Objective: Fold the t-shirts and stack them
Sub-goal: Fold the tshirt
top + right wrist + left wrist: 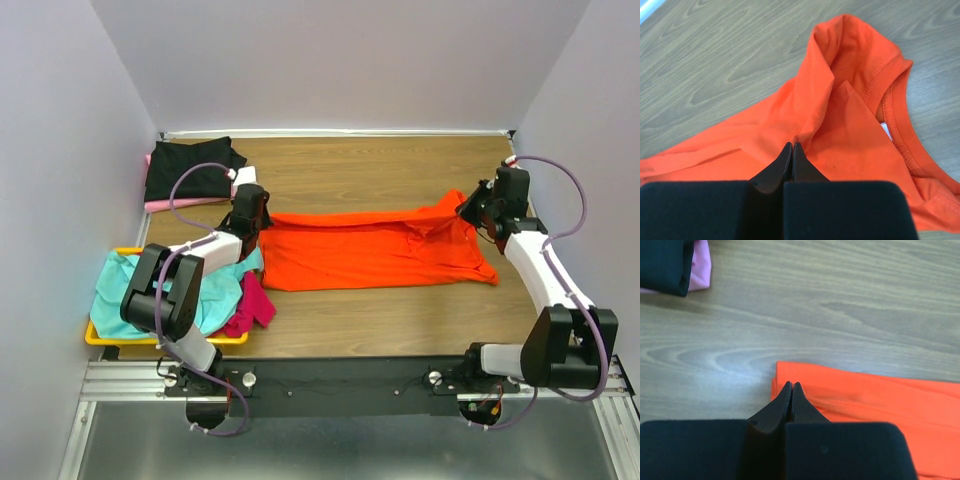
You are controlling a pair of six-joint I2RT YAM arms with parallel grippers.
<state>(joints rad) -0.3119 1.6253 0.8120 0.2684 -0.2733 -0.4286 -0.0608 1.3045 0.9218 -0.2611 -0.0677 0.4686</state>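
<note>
- A wood-grain table (400, 320) stands inside plain pale walls (350, 60).
- An orange shirt (370, 250) lies mid-table, folded into a long band stretched between both arms.
- The left gripper (791, 386) is clenched on the shirt's left edge.
- The right gripper (791, 146) is clenched on a raised fold near the collar.

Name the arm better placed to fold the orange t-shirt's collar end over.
Right. The right claw is shut on a raised ridge of the orange t-shirt beside the collar; the left claw sits shut at the far hem end.
</note>
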